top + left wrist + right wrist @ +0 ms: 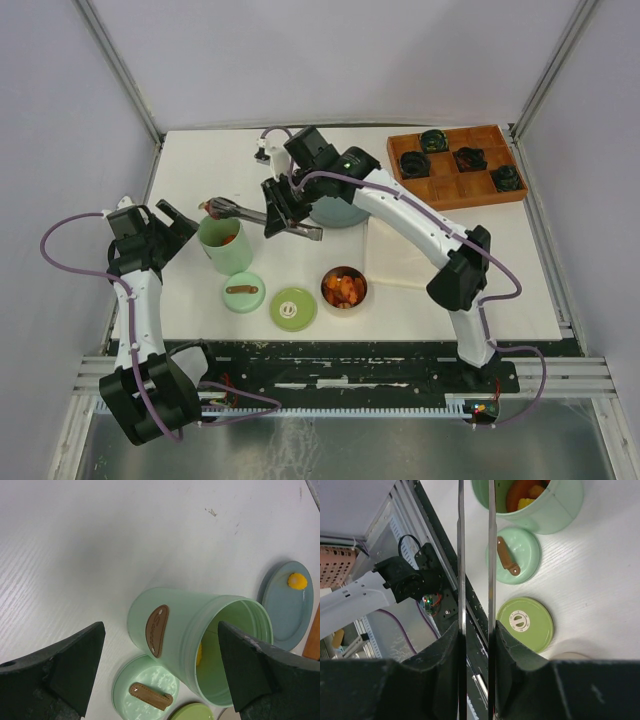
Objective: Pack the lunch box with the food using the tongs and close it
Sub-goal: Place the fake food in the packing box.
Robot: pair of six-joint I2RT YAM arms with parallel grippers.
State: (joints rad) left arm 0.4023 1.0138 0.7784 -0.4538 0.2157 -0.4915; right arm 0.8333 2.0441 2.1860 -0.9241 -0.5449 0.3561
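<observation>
Top view: white table (200, 170) with a faint wood grain, enclosed by pale walls and aluminium frame posts (120, 70). Wooden tray (460, 203), divided into square compartments, lies at the far right corner, set slightly askew. Four dark green-black objects (434, 140) occupy separate compartments; the other compartments are bare. Folded cream cloth (395, 260) lies right of centre, nearer than the tray. Left wrist view: grey-blue plate (280, 605), round and shallow, lies flat on the table. Right wrist view: salmon-coloured perforated basket (335, 562) sits beyond the table edge, at the left margin
</observation>
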